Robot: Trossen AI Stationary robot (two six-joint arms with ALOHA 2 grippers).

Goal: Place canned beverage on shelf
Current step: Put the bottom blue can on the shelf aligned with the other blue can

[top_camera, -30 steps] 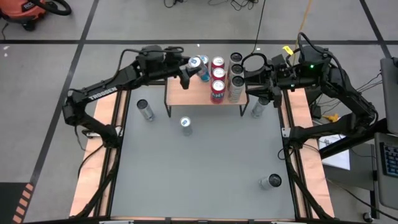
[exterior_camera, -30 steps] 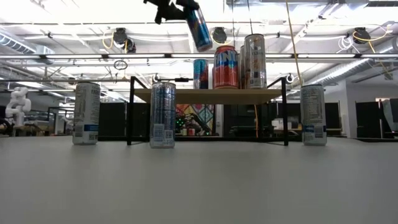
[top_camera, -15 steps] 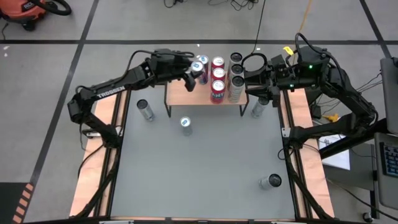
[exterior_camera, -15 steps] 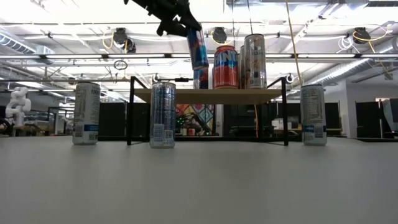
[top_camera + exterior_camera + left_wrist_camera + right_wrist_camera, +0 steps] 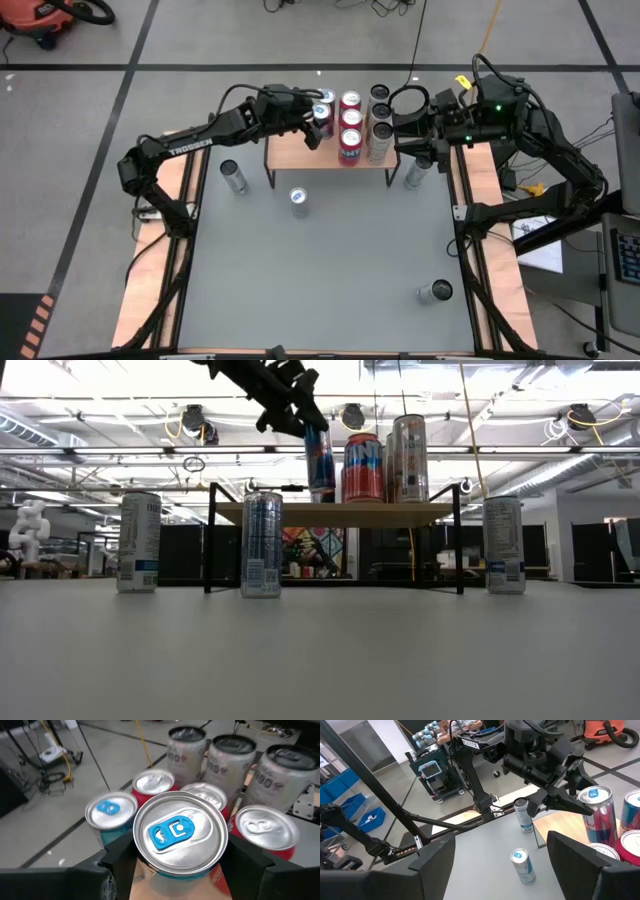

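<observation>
Between the left gripper's (image 5: 175, 865) jaws: the can (image 5: 179, 837).

The can (image 5: 320, 462) is a slim blue-and-red one with a silver lid and blue tab, held nearly upright with its base just above the left part of the shelf (image 5: 335, 513), just beside a second blue can and the red ones. The shelf is a low rack with a light wooden top on thin black legs, already carrying several upright cans.

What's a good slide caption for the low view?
Left claw sets a blue can on the shelf beside red and silver cans.
</observation>
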